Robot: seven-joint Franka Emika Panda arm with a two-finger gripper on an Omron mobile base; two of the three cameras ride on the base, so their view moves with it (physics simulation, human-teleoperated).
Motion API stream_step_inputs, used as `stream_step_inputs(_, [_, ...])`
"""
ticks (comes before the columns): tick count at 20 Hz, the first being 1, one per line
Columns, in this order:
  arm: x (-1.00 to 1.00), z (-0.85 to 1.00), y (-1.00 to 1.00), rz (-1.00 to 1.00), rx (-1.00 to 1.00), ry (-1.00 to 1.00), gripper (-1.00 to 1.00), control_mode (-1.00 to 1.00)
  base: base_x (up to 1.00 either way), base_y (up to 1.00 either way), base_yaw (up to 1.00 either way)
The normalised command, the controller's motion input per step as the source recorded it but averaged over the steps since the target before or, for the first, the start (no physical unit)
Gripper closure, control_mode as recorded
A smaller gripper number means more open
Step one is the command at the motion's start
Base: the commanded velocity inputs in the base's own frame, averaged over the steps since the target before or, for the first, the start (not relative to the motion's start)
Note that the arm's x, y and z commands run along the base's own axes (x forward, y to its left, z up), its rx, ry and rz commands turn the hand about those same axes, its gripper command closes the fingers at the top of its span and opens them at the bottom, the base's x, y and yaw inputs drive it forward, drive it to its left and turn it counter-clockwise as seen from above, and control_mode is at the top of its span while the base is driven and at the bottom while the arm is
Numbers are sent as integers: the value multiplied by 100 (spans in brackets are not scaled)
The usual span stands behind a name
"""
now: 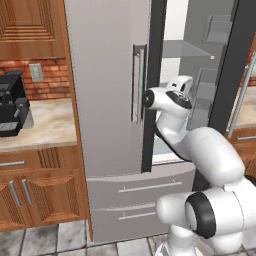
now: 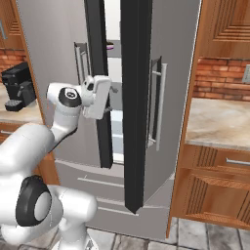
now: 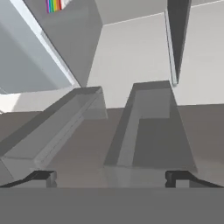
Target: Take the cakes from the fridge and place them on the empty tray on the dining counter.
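Claw (image 3: 111,177) stands wide and empty inside the fridge (image 1: 107,100); rainbow-layered cake (image 3: 54,5) lies far ahead, upper left.

a rendered home kitchen: a tall silver-grey double-door fridge (image 1: 107,100) stands between carved brown wooden cabinets (image 1: 35,192), with beige marbled stone countertops (image 2: 217,122), red brick backsplash (image 2: 222,78), a black coffee machine (image 1: 12,102) and grey floor tiles (image 1: 40,240).
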Motion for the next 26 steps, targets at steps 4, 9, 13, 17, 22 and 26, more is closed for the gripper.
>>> stream_step_inputs(4, [78, -9, -31, 0, 0, 13, -100, -100, 0, 0, 0])
stream_step_inputs(9, [79, -19, -21, 0, 0, 20, -100, -100, 0, 0, 0])
stream_step_inputs(13, [24, -17, -25, 0, 0, 21, -100, -100, 0, 0, 0])
stream_step_inputs(17, [-60, -5, -60, -6, 0, 8, -100, -100, 0, 0, 0])
stream_step_inputs(22, [-96, 0, -89, -14, 0, -2, -100, -100, 0, 0, 0])
stream_step_inputs(26, [-100, 0, -100, -16, 0, -4, -100, -100, 0, 0, 0])
